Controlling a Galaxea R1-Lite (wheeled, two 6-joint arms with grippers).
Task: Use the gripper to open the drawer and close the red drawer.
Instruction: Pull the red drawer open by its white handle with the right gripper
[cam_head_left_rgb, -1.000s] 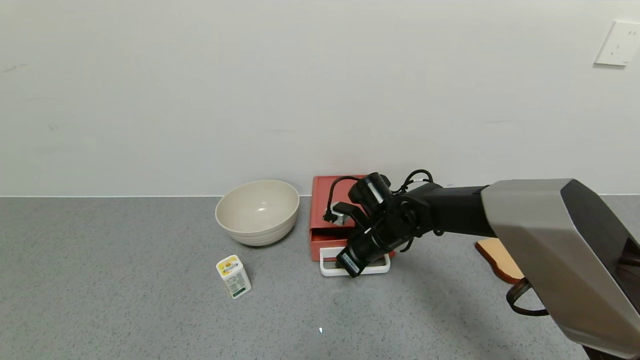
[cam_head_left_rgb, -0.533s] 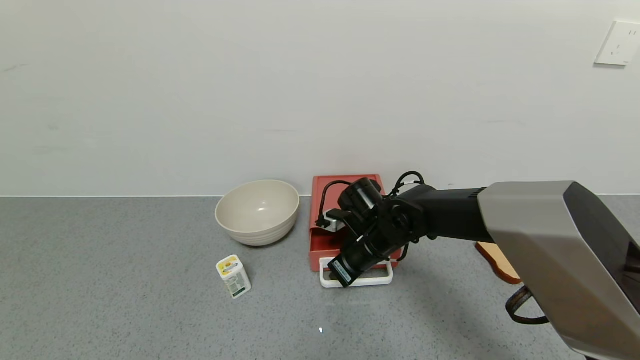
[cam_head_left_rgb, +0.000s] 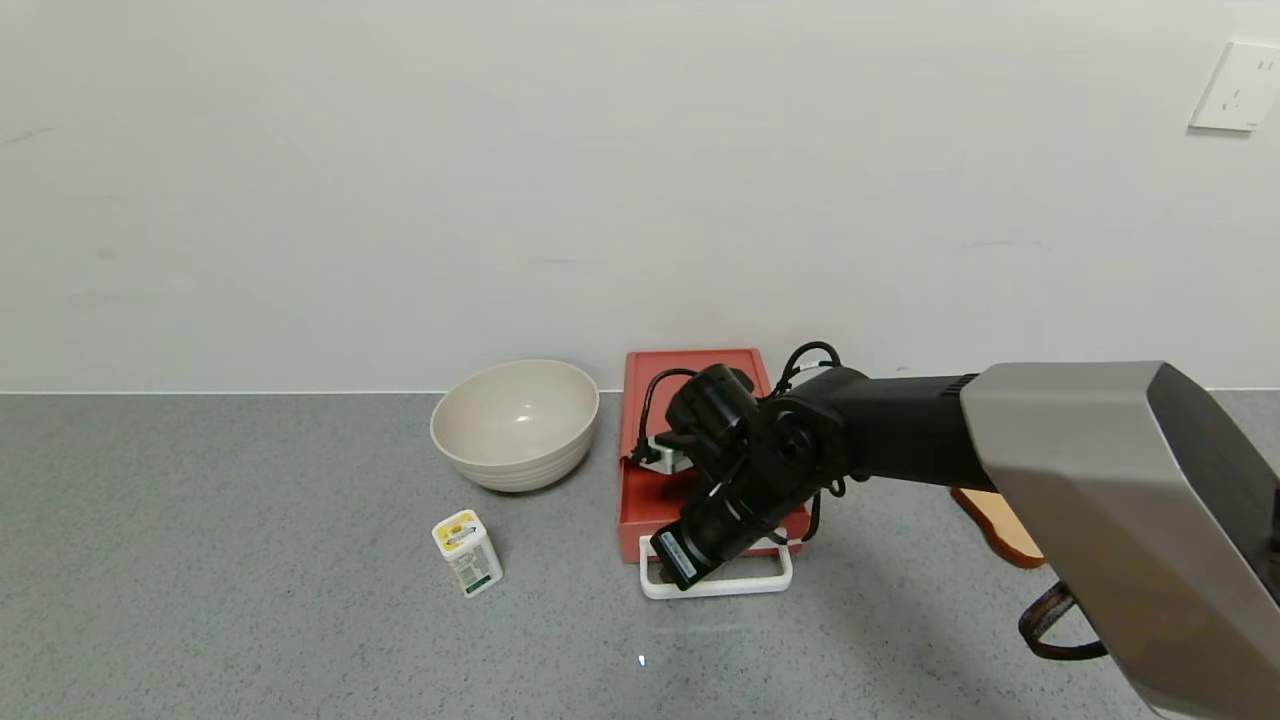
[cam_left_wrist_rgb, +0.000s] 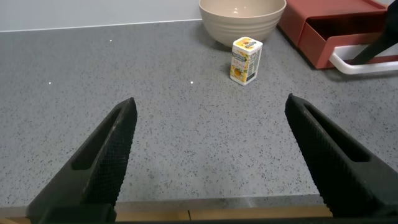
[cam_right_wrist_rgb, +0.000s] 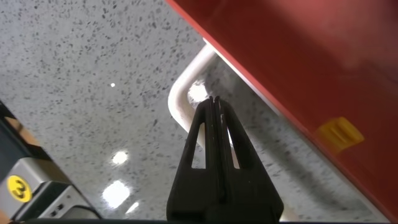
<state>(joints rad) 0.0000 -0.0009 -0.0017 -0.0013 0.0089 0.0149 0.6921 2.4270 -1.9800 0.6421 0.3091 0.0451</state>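
**Q:** Where is your drawer?

**A:** Your drawer (cam_head_left_rgb: 700, 455) sits on the grey counter (cam_head_left_rgb: 250, 600), back edge near the wall (cam_head_left_rgb: 400, 180), just right of the beige bowl (cam_head_left_rgb: 515, 424). Its tray (cam_head_left_rgb: 650, 515) is slid partway out toward you, and the white loop handle (cam_head_left_rgb: 715, 578) lies at the front, low over the counter.

**Q:** And the right gripper?

**A:** Your right gripper (cam_right_wrist_rgb: 214, 109) reaches in from the right and angles down into the loop of the handle. In the right wrist view its two fingers (cam_right_wrist_rgb: 202, 140) are pressed flat together with nothing between them; the closed tip sits inside the loop, at the rounded corner of the white bar. You cannot tell whether the tip actually touches the bar. The red tray front runs just beyond it.

**Q:** The left one?

**A:** Your left gripper (cam_left_wrist_rgb: 211, 149) is held up over bare counter, well apart from the drawer, its fingers (cam_left_wrist_rgb: 106, 149) spread wide and holding nothing.

**Q:** What else is around?

**A:** A small white carton (cam_head_left_rgb: 467, 553) with a yellow top stands in front of the bowl, left of the handle. A wooden board (cam_head_left_rgb: 1000, 520) lies right of the drawer, partly hidden by your arm. A white socket (cam_head_left_rgb: 1236, 86) is high on the wall at right.
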